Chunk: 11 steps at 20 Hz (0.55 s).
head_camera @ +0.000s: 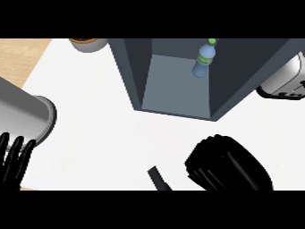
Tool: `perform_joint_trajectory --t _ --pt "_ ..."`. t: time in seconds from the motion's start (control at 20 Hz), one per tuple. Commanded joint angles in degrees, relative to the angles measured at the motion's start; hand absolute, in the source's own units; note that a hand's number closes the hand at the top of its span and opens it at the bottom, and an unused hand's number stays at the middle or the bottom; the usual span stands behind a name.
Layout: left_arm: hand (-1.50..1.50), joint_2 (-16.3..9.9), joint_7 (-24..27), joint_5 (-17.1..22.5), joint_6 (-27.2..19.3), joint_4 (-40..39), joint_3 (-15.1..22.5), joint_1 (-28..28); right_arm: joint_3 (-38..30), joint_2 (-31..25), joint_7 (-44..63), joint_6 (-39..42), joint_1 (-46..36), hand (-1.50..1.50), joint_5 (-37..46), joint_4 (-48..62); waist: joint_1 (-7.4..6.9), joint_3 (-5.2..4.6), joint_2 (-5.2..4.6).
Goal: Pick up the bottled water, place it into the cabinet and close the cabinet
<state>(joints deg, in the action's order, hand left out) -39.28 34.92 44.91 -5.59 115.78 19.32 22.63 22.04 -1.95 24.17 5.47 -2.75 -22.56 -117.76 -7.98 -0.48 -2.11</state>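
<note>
The bottled water [205,61], pale blue with a green cap, stands inside the open dark grey cabinet [175,95] at the top middle, close to its right inner wall. The cabinet's side wall stands on the right. My right hand [229,165] is low on the right, below the cabinet's opening and apart from it. Its fingers are relaxed, its thumb [158,177] juts left, and it holds nothing. My left hand [6,163] rests open at the lower left edge, fingers up.
A large steel pot [19,114] lies at the left, just above my left hand. A silver toaster [289,79] stands right of the cabinet. A brown-rimmed bowl [88,44] sits at the top left. Wooden counter [9,56] borders the white surface.
</note>
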Motion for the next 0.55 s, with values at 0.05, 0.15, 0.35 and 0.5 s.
perform_joint_trajectory --t 0.05,0.15,0.35,0.5 --pt "-1.5 -0.1 -0.8 1.1 1.1 -0.1 -0.2 -1.1 -3.8 1.9 -0.7 -11.5 -15.5 1.5 -0.2 13.4 -0.66 0.2 -0.15" --pt "-1.5 0.4 -0.7 0.2 0.4 0.2 0.5 -0.9 -5.3 1.9 -0.8 -14.5 -21.9 1.5 -1.1 18.6 -0.75 0.27 0.11" --pt "-1.5 0.4 -0.4 0.6 1.2 -0.5 -0.2 -0.2 -8.2 1.9 -1.6 -19.4 -34.8 1.5 -4.9 30.8 -0.03 0.36 0.6" --pt "-1.5 0.1 -1.5 1.8 1.1 -1.4 -1.8 -1.1 -8.3 1.9 -5.7 -20.7 -41.3 1.5 -6.8 40.0 0.78 0.43 0.59"
